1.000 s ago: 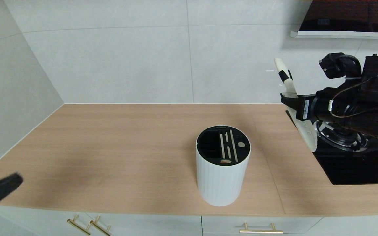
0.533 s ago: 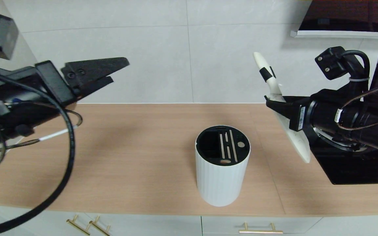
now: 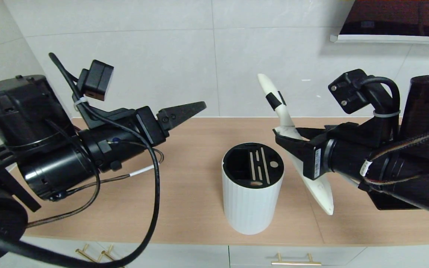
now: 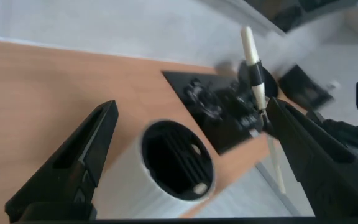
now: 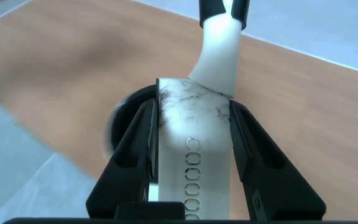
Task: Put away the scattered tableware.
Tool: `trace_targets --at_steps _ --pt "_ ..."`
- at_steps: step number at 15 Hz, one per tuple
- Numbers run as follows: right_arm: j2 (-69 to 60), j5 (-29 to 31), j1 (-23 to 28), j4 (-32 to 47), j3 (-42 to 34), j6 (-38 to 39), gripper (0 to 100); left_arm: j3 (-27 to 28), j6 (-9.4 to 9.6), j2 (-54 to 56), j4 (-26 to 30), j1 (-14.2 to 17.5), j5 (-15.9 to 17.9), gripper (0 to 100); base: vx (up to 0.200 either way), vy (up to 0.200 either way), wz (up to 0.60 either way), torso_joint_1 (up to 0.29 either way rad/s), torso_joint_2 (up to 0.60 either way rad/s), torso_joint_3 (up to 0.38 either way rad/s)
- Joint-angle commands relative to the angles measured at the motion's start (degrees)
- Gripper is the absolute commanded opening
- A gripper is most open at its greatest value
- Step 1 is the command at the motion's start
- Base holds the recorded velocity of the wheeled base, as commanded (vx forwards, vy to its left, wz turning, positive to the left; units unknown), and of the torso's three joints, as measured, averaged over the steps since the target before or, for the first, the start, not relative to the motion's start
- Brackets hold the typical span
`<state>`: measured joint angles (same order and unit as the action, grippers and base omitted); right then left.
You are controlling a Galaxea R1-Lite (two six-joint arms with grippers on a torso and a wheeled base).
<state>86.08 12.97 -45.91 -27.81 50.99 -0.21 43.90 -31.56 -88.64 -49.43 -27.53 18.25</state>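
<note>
Left gripper (image 4: 191,104) spread wide; white holder (image 4: 174,163) ahead; white knife (image 4: 250,48) beyond.

Bright, even light fell from overhead. Below the left gripper (image 3: 196,109), a broad, soft shadow dimmed the wooden countertop (image 3: 192,208). Beyond the right gripper (image 3: 287,139), a small glint sat on the wall tile (image 3: 311,56). The white knife (image 3: 320,190) it clamped was evenly lit. The countertop's front edge bowed slightly.

Wood counter (image 3: 192,212) w/ tiled wall (image 3: 162,56) behind, hood (image 3: 397,22) above.
</note>
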Motion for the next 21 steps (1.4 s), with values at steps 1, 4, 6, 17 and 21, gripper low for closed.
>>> trace_targets --at_steps 1,4,6,17,21 --pt "0.2 0.0 -1.9 -0.1 -0.9 -0.1 0 0.2 0.01 -1.2 -0.2 -2.6 0.0 100 0.0 0.0 0.0 0.0 0.0 0.0" --pt "1.5 0.1 -4.3 -0.2 -0.9 0.2 0 0.1 -0.08 -5.0 -1.9 -7.1 -0.1 100 0.0 0.0 0.0 0.0 0.0 0.0" --pt "1.9 0.1 -6.2 -0.7 -0.9 1.6 0 0.2 -0.17 -8.5 -6.8 -9.5 -0.3 100 0.0 0.0 0.0 0.0 0.0 0.0" --pt "3.5 0.8 -9.1 -2.3 -1.9 1.7 0 0.6 -5.44 -11.3 -14.5 -12.0 -1.7 100 0.0 0.0 0.0 0.0 0.0 0.0" --pt "3.6 0.7 -9.2 -2.3 -2.0 1.9 0 0.6 -6.14 -11.9 -14.6 -12.0 -1.7 100 0.0 0.0 0.0 0.0 0.0 0.0"
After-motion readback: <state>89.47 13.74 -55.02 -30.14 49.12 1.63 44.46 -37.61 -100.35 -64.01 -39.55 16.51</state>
